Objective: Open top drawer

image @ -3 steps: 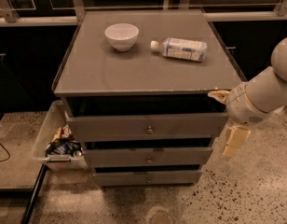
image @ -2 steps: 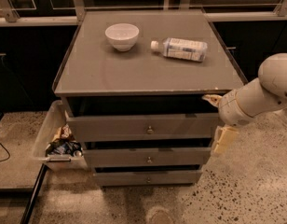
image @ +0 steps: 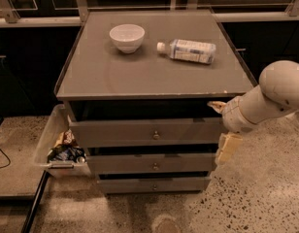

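Observation:
The top drawer (image: pixel 140 132) is the widest grey front of three under the cabinet's top, with a small round knob (image: pixel 156 135) at its centre. A dark gap shows above its front. My gripper (image: pixel 221 128) is at the right end of that drawer front, well to the right of the knob. It is open and empty. One finger (image: pixel 216 106) is by the cabinet top's front right corner. The other finger (image: pixel 227 148) hangs lower, beside the middle drawer's (image: pixel 154 164) right end. The bottom drawer (image: pixel 152 184) is below that.
A white bowl (image: pixel 126 37) and a plastic bottle (image: pixel 191 50) lying on its side are on the cabinet top (image: pixel 140 76). A clear bin (image: pixel 57 147) with wrappers stands at the cabinet's left. Dark counters run behind. Speckled floor lies in front and to the right.
My arm and gripper have moved left, closer to the cabinet's front right corner. The drawers, bowl and bottle have not moved.

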Controlling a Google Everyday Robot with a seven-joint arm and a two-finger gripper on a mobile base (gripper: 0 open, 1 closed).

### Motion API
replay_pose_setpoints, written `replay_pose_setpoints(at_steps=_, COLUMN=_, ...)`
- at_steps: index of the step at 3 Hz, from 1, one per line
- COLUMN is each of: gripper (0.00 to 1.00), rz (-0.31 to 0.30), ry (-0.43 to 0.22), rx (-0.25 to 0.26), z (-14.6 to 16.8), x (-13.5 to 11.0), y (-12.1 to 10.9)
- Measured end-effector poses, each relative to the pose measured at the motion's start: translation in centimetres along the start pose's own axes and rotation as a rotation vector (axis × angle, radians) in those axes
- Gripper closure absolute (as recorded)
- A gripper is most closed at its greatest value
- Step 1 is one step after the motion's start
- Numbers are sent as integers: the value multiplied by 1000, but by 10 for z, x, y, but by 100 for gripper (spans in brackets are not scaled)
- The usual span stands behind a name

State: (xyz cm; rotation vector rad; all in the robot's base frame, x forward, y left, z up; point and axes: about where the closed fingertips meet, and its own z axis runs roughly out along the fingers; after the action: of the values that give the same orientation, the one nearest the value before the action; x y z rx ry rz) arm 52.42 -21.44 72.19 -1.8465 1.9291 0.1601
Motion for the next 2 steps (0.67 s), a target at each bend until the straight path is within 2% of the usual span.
replay_pose_setpoints(at_steps=2, gripper=0, rz=-30, ry=3, rx=9, z=49, x=3, y=-14)
